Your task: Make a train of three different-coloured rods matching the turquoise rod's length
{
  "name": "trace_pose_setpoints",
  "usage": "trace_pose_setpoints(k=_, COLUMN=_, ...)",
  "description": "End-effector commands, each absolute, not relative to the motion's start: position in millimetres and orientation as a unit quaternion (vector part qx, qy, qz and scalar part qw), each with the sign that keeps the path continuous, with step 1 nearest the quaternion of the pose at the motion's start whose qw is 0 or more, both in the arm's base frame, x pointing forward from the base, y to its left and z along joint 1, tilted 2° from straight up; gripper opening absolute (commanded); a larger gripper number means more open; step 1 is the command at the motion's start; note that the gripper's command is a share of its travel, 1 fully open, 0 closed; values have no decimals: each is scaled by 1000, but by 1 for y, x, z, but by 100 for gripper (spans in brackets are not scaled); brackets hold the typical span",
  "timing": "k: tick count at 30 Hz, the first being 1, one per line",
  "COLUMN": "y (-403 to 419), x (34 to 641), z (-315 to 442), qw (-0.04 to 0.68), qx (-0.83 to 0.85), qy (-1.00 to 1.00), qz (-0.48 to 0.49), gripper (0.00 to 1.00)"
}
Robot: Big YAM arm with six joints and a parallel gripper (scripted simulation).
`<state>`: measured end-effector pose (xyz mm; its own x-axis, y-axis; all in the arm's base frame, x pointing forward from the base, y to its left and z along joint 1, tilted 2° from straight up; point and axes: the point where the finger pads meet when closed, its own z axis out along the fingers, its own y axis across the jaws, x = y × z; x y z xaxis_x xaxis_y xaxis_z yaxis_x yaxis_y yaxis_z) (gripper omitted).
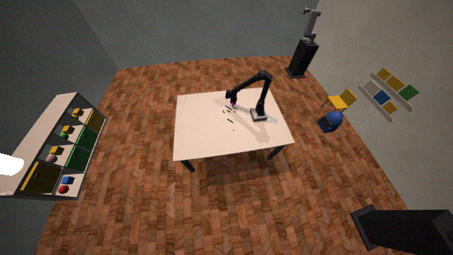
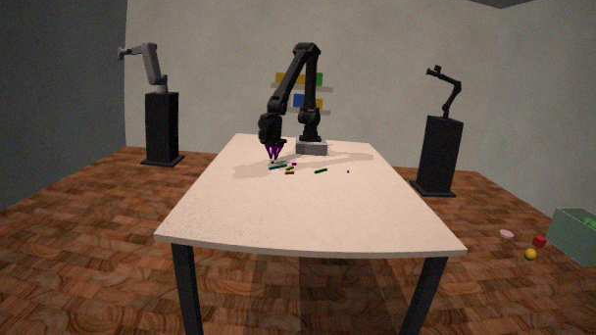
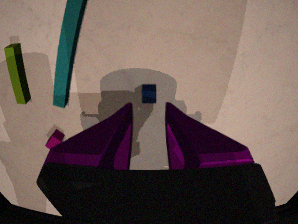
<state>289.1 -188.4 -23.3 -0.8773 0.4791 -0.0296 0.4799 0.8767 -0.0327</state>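
Observation:
My gripper (image 1: 233,105) (image 2: 273,159) (image 3: 149,110) points down with magenta fingers a little apart, open and empty. A small blue rod (image 3: 149,93) lies just ahead of the fingertips in the wrist view, centred on their gap. The turquoise rod (image 1: 228,107) (image 2: 277,167) (image 3: 66,60) lies to its left there, with a lime rod (image 1: 229,111) (image 2: 289,168) (image 3: 17,75) farther left. A magenta rod (image 1: 234,112) (image 2: 294,164) (image 3: 53,140) lies beside the left finger. An orange rod (image 1: 223,112) (image 2: 289,172) lies near the lime one. No rods visibly form a line end to end.
A green rod (image 1: 230,121) (image 2: 321,170) and another small blue rod (image 1: 233,130) (image 2: 348,171) lie apart from the group on the table (image 1: 197,139) (image 2: 304,217). The arm's grey base (image 1: 258,115) (image 2: 311,147) stands behind the rods in the exterior view.

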Motion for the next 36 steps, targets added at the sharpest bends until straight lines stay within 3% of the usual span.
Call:
trace_pose_setpoints(k=1, y=-205, x=308, z=-14, qw=29, qx=249, qy=968, qz=-25, gripper=23)
trace_pose_setpoints(k=36, y=-202, x=303, z=-17, qw=23, qx=249, qy=968, qz=-23, gripper=23)
